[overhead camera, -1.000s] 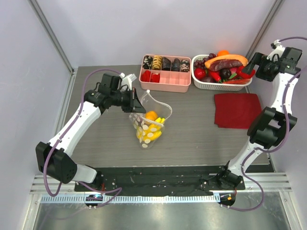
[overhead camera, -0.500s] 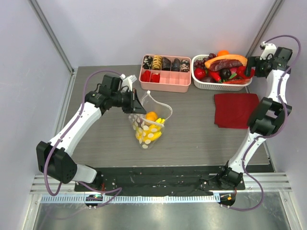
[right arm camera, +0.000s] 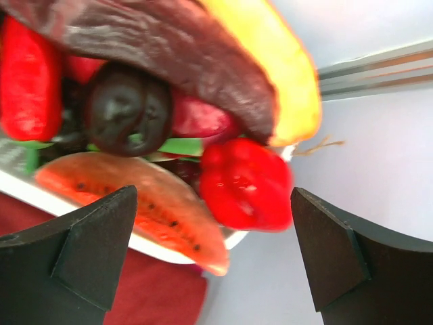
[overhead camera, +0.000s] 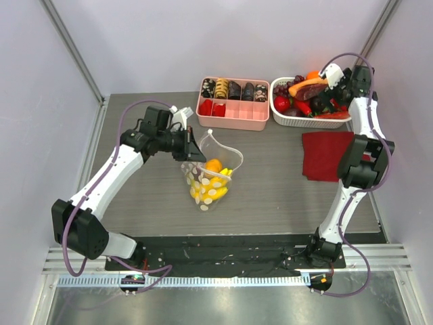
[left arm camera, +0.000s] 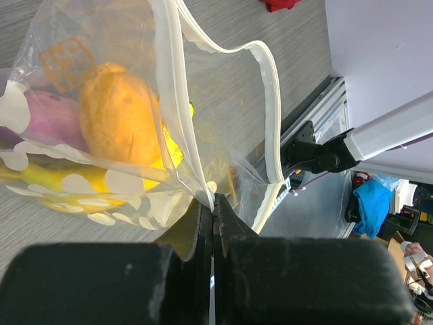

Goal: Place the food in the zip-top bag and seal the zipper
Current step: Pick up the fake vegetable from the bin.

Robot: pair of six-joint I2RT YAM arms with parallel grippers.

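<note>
The zip-top bag (overhead camera: 211, 177), clear with white dots, stands on the table with its mouth held open. My left gripper (overhead camera: 193, 150) is shut on the bag's rim, the film pinched between its fingertips (left arm camera: 214, 203). Inside the bag lie an orange fruit (left arm camera: 118, 112) and a yellow banana bunch (left arm camera: 67, 179). The white zipper strip (left arm camera: 269, 101) curves round the open mouth. My right gripper (overhead camera: 333, 78) hovers open over the white basket (overhead camera: 284, 120) of food. A red fruit (right arm camera: 243, 183) and a watermelon slice (right arm camera: 149, 210) lie between its spread fingers (right arm camera: 214, 196), which touch neither.
A pink compartment tray (overhead camera: 233, 107) sits at the back, left of the basket. A dark red cloth (overhead camera: 335, 156) lies flat at the right, under the right arm. Grey walls close in on both sides and the back.
The right arm has swung left from the right wall to above the basket, its gripper still open. The left gripper and the bag have stayed put.
</note>
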